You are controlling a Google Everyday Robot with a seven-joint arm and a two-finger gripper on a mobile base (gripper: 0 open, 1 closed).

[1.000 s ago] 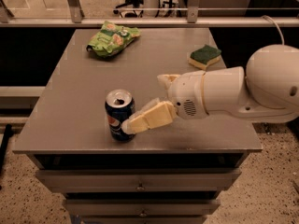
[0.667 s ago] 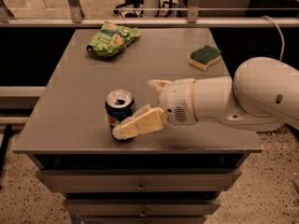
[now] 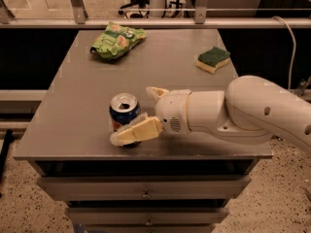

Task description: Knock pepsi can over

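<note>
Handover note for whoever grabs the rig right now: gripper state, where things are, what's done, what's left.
Gripper: open, low over the front-left part of the table, arm reaching in from the right. Its near finger crosses in front of the lower part of the pepsi can; the far finger sits behind and to the right of the can.
Pepsi can: upright, near the front edge. Contact with the near finger looks likely but is not certain.
Done: gripper brought up to the can.
Left: push the can until it tips.
Green snack bag and sponge lie at the back, well away from the can.
</note>
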